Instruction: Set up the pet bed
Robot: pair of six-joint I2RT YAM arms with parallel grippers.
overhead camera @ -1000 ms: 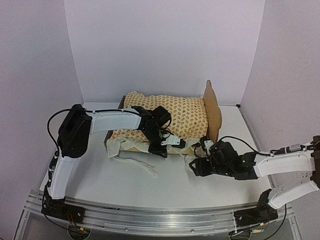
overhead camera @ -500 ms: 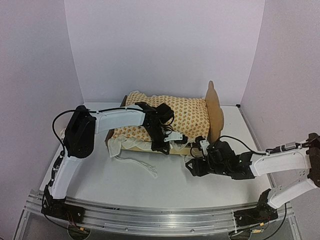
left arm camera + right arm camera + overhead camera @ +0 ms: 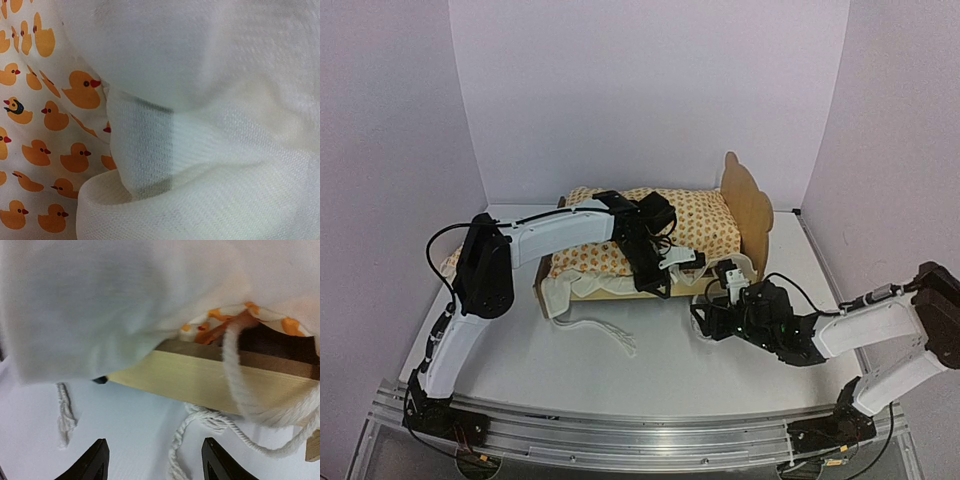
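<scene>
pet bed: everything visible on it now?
The pet bed is a light plywood frame standing on the table toward the back. Its scalloped headboard stands upright at the right end; a side rail runs along the near side. A duck-print cushion lies on it and covers most of it; the right wrist view glimpses a dark base inside. White cords trail below the rail.

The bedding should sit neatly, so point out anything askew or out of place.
The cushion sits crooked on the bed: its cream edge spills over the near side at the foot end, and its loose ties trail across the table.
</scene>
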